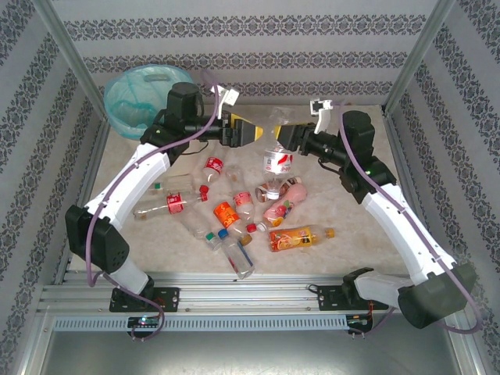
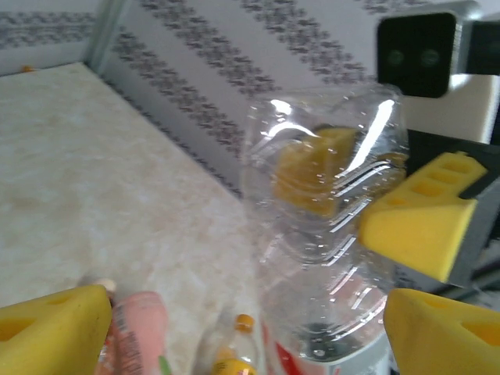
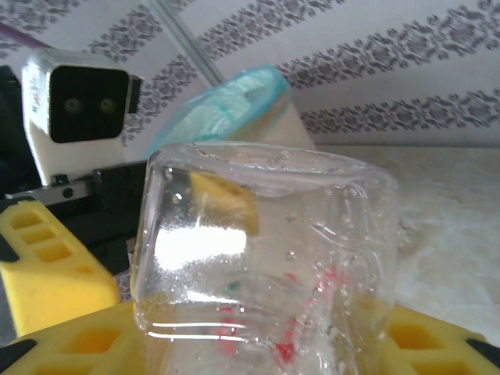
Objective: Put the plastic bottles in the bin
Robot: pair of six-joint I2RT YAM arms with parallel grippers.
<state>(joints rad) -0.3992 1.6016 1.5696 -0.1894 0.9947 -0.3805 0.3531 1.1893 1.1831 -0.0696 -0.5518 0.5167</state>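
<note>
Held bottle: a clear plastic bottle with a red and white label [image 1: 277,160] is lifted above the table, between the two grippers. Its label end points down toward the table.

Right gripper [image 1: 283,134]: the jaws are clamped on the clear part of this bottle. In the left wrist view one yellow finger [image 2: 422,223] lies on the side of the bottle, and the other one shows through the plastic.

Left gripper [image 1: 254,131]: the jaws are apart. It faces the right gripper and is just beside the held bottle. In its own wrist view the bottle stands between its two yellow fingers, closer to the finger at the right edge [image 2: 441,336]. I cannot tell if it touches.

Bin: a round cream-white bin with a light blue-green bag [image 1: 141,94] stands at the far left corner, behind the left arm and well apart from the held bottle.

Other bottles: they lie in a loose heap in the middle of the beige marble-pattern table [image 1: 324,195]. Among them are a bottle with an orange label [image 1: 295,237], a pink bottle [image 1: 281,207] and a long clear bottle with a red label [image 1: 168,205] nearer the left arm.
</note>
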